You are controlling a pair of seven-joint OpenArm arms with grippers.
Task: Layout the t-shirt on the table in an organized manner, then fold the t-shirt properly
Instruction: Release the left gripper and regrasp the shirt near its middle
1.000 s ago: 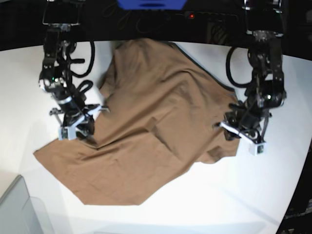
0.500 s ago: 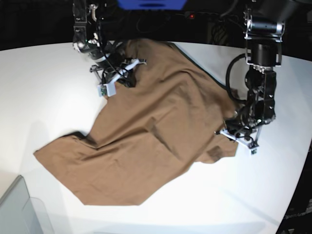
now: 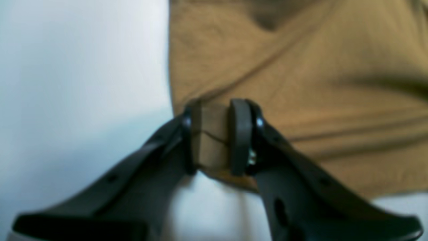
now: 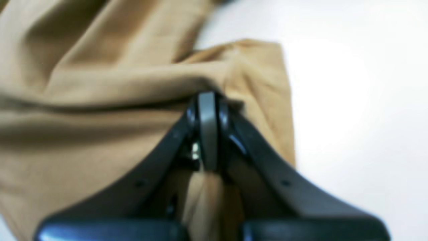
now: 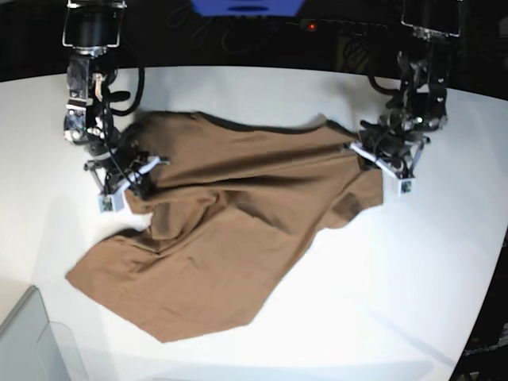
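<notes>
The brown t-shirt (image 5: 238, 230) lies wrinkled on the white table (image 5: 381, 302), its far edge stretched between my two grippers. My left gripper (image 5: 379, 159), on the right of the base view, is part open around a fold at the shirt's right corner; in the left wrist view the cloth (image 3: 317, 67) sits pinched between the pads (image 3: 239, 137). My right gripper (image 5: 131, 184), on the left of the base view, is shut on the shirt's left edge; the right wrist view shows bunched cloth (image 4: 100, 100) held at the closed fingertips (image 4: 207, 127).
A grey translucent bin corner (image 5: 32, 341) stands at the front left. The table's curved far edge (image 5: 254, 67) runs behind the shirt, with dark space beyond. Bare white tabletop shows in the wrist views (image 3: 83, 67) (image 4: 351, 100).
The right gripper moved from the back middle to the left with the shirt edge. The left gripper moved toward the back. The shirt's far part came down and now stretches between them.
</notes>
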